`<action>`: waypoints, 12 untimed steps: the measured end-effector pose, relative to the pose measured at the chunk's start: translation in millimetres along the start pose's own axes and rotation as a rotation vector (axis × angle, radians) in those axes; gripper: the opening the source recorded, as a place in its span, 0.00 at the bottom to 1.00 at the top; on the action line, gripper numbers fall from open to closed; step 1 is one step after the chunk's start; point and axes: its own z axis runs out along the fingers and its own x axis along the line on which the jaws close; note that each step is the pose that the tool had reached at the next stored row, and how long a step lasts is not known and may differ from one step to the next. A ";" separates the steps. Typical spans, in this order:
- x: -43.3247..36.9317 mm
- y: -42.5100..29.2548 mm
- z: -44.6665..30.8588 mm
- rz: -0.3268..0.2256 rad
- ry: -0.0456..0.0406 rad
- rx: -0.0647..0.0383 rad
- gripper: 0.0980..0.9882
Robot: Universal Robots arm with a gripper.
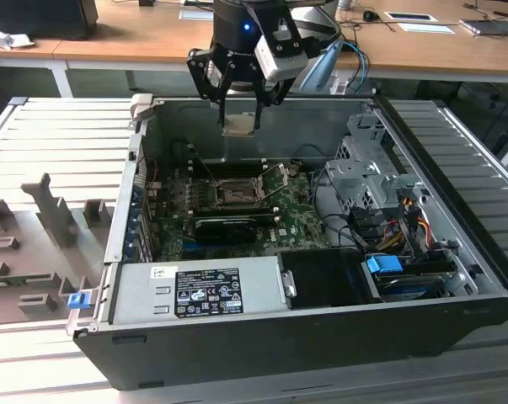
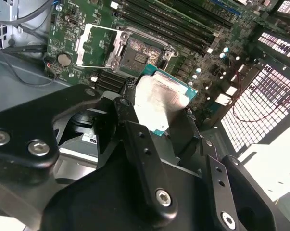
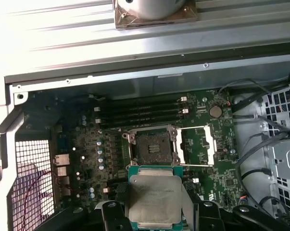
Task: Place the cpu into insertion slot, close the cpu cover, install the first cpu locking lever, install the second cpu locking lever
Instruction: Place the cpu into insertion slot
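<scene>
Where the exterior view looks down into the open computer case, the gripper hangs above the far wall of the case, its fingers closed in on the two opposite edges of the cpu, which is carried flat and in the air. The insertion slot sits lower down on the green board, well apart from the chip and bare, with the long black finned card just beside it on the near side. In the second wrist view the cpu shows its pale metal face between the black fingers, gripped and not slack; past it the insertion slot lies uncovered, and the cpu cover is swung open, lying beside the slot on the side of the round coin cell. In the first wrist view the cpu is again clamped in the gripper, held clear above the board; the insertion slot is bare, the cpu cover folded back next to it, and the memory slots run along the slot's other side.
</scene>
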 end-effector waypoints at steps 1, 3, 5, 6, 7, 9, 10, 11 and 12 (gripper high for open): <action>0.0 0.0 0.4 0.001 -0.0001 0.000 0.48; 0.0 -0.1 0.7 0.005 -0.0005 0.001 0.48; 0.0 -0.1 1.1 0.013 -0.0012 0.001 0.48; 0.0 -0.1 1.3 0.017 -0.0017 0.001 0.48; 0.0 -0.1 1.4 0.020 -0.0019 0.001 0.48; 0.0 -0.1 1.5 0.023 -0.0021 0.001 0.48; 0.0 -0.1 1.5 0.024 -0.0023 0.001 0.48; 0.0 -0.1 1.5 0.026 -0.0024 0.001 0.48; 0.0 -0.1 1.6 0.028 -0.0026 0.001 0.48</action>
